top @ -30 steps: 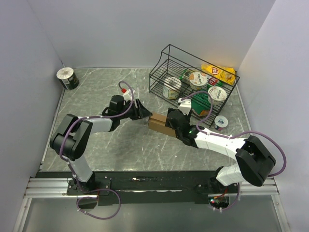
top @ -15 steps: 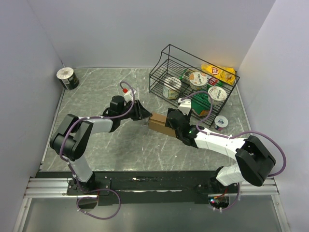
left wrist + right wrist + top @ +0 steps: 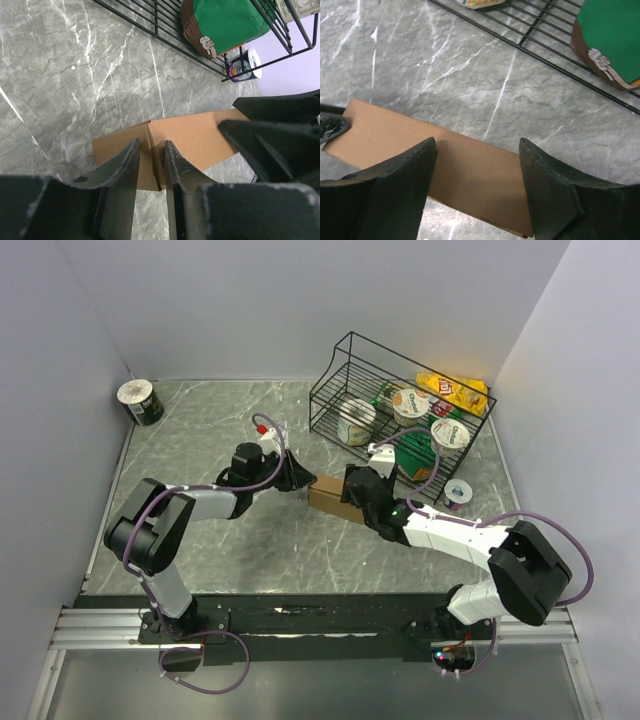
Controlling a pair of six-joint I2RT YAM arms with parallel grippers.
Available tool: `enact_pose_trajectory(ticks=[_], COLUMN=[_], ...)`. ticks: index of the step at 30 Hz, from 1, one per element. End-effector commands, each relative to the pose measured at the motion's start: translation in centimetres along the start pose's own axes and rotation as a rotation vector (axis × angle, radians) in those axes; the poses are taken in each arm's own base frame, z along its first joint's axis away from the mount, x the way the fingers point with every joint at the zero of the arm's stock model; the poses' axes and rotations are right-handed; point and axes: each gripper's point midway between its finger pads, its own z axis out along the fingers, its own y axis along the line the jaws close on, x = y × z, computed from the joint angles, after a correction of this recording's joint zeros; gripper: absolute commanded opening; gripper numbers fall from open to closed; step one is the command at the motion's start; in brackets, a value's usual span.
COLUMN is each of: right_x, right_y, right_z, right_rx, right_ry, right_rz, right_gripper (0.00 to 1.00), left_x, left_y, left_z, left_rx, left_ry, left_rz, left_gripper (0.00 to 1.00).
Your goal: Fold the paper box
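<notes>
Box [image 3: 327,496] sits mid-worktop [image 3: 200,435], just in front of basket [image 3: 335,365]. Left pincer [image 3: 152,147] narrow at box's left end, a cardboard edge between its fingers — can't tell if clamped. Right pincer [image 3: 477,147] wide — fingers spread over box top.

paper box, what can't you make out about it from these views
- Top external: the paper box shows much of its top and front side, but the left gripper and right gripper cover its ends.
- Left wrist: the left fingers hide whether they pinch the cardboard between them.
- Right wrist: the right fingers hide the box's near edge and whether they touch it.
</notes>
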Motion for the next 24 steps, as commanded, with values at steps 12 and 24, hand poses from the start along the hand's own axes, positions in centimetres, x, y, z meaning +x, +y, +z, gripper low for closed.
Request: enact_pose_trajectory(ticks=[12, 24], right_x=[-2.2, 0.8], right_y=[-3.7, -5.8], right_z=[-4.4, -4.8], right_rx=[-0.182, -0.265], right_ry=[0.194, 0.200], right_rz=[0.171, 0.503], right_gripper=[0.94, 0.90], left_x=[6.8, 6.8], left_y=[6.2, 5.5], left_z=[-1.2, -0.7], left_rx=[-0.372, -0.373], left_ry=[0.206, 0.216], left_rz=[0.088, 0.116], left_gripper=[0.25, 0.24])
